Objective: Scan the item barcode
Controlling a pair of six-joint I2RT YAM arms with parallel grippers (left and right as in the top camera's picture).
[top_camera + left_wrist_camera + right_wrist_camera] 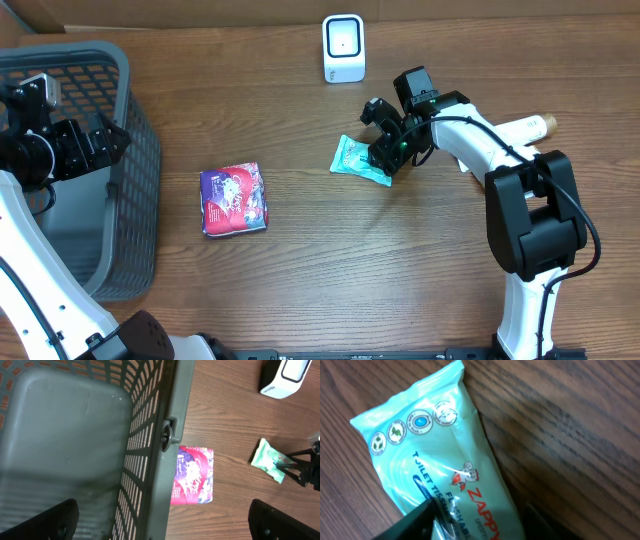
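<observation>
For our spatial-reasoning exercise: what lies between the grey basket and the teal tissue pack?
In the overhead view, a red-and-purple packet lies there, apart from both the basket and the tissue pack.

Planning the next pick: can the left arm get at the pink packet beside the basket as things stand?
Probably yes. The left claw hangs open over the basket, near the wall that stands between it and the pink packet, so it must clear that rim. The packet lies flat, with nothing on it.
</observation>
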